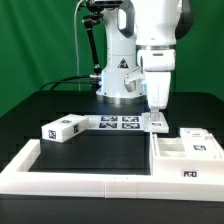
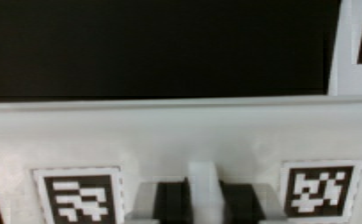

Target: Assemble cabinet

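**benchrat:** Where's the cabinet at in this one?

**pandafan:** In pieces. The hollow white plastic cabinet box point(image 1: 160, 152) sits on the black desk point(image 1: 100, 148) at the exterior view's right, just beyond the long low white rail point(image 1: 80, 172). A white rectangular plastic block point(image 1: 62, 128) with tags lies well apart from it, over at the exterior view's left. The marker board point(image 1: 115, 122) lies flat between the two.

**benchrat:** And the claw?

**pandafan:** The claw point(image 1: 156, 114) is down on a small white plastic panel point(image 1: 158, 126), between the marker board's end and the box. The wrist view shows it better (blurry though). There the dark fingers point(image 2: 169, 200) sit close together with a thin white rib of the panel point(image 2: 178, 140) pinched between them. There's a black-and-white tag point(image 2: 80, 197) on either side. So it's closed and gripping that panel. Can't tell if the panel is lifted or resting on the desk.
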Motion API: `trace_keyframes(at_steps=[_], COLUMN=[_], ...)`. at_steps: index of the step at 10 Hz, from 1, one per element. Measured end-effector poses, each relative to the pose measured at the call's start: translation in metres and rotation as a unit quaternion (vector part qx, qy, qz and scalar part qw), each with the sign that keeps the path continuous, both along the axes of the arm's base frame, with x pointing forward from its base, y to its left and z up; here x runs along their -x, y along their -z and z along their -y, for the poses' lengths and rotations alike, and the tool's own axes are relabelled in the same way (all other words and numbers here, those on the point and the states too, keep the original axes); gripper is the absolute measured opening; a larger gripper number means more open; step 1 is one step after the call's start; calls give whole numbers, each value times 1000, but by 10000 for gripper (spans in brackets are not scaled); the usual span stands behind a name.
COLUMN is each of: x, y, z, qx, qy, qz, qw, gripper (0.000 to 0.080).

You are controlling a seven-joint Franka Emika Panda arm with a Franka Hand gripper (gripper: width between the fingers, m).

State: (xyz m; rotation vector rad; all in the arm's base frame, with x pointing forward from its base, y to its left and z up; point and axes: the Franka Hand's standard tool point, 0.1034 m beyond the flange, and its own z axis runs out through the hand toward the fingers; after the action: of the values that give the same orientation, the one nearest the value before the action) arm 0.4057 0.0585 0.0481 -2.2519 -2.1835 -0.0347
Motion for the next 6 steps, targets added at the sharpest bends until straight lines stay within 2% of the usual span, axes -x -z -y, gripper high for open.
trace_keyframes(at_steps=[1, 2, 4, 6], x=[-4, -4, -30, -27], y=[-2, -2, -9, -7], z=[-6, -5, -3, -3], qx=[-13, -10, -6, -6], qy=[4, 5, 8, 8], qz=[33, 26, 28, 26], qw=[999, 1000, 1000, 1000], gripper=[68, 68, 68, 68])
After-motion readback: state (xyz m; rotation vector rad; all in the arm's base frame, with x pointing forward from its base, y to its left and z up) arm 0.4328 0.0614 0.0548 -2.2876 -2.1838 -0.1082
